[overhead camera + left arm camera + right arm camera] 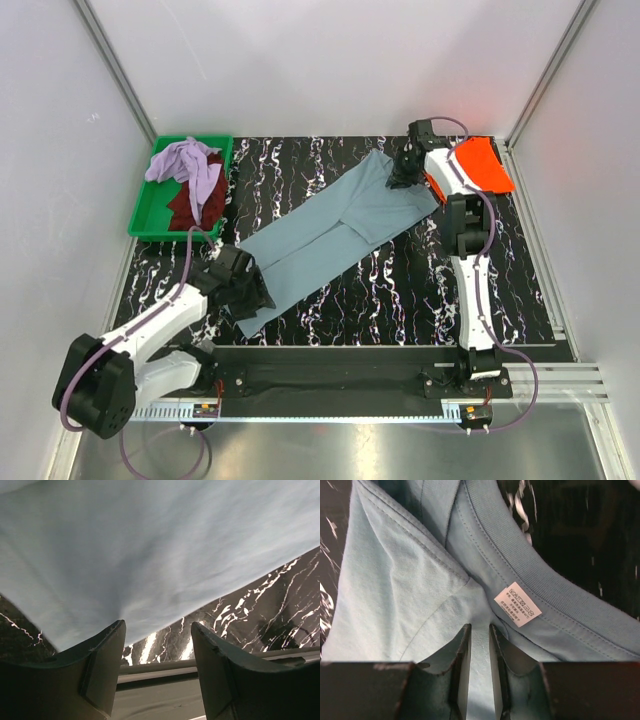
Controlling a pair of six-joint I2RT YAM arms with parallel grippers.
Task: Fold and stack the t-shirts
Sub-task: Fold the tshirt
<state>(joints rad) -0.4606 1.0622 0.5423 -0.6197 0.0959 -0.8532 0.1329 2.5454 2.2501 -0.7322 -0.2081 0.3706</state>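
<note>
**Blue-grey shirt stretched across the tabletop between two arms**

You are looking down at a black tabletop [400, 290] veined with white, walled in by pale panels. A blue-grey t-shirt [330, 235], folded into a long narrow band, lies flat on it, running diagonally from the near left to the far right.

At the far left corner sits a green tray [150, 215]. It holds a lavender t-shirt [180, 160], crumpled at the far end, and a maroon t-shirt [195, 205] bunched beside and partly under it. At the far right corner an orange t-shirt [482, 165] lies folded on the tabletop, just beside the right arm's wrist.

Each arm reaches to one end of the blue-grey t-shirt. The left pincer [157, 627] is at the near left end. Its wrist camera shows the two fingers standing apart with only tabletop in the gap between them. The cloth's edge lies just ahead, and a crease runs to the tip of one finger.

The right pincer [479, 628] is at the far right end, by the neck opening. Its fingers are drawn close together but still slightly apart over the blue-grey cloth. Just beyond them you see the ribbed collar [535, 575] and a small white label [517, 605] with printing too small to read.
</note>
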